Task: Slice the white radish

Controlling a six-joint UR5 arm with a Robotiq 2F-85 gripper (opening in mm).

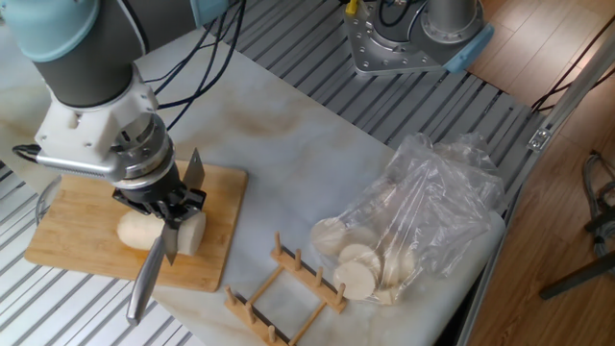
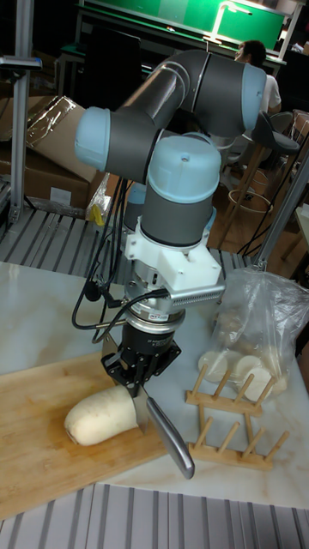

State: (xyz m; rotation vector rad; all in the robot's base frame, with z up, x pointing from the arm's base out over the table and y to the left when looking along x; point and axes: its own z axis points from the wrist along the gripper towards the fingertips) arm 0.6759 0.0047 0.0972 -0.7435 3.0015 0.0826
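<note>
The white radish point(image 1: 137, 232) point(image 2: 96, 419) lies on its side on the wooden cutting board point(image 1: 72, 231) point(image 2: 39, 467). My gripper point(image 1: 165, 205) point(image 2: 137, 376) hangs right above the radish's right end and is shut on a knife point(image 1: 151, 276) point(image 2: 170, 442). The knife's grey handle slants down towards the table's front edge. Its blade stands in the radish near the flat cut end, with the blade's tip point(image 1: 194, 165) poking up behind the gripper. A short piece of radish point(image 1: 193, 234) lies to the right of the blade; I cannot tell whether it is cut through.
A wooden dish rack point(image 1: 284, 288) point(image 2: 230, 420) lies just right of the board. A clear plastic bag point(image 1: 423, 211) point(image 2: 262, 322) holding pale round slices sits further right. My own base point(image 1: 413, 38) stands at the back. The table's front edge runs close below the board.
</note>
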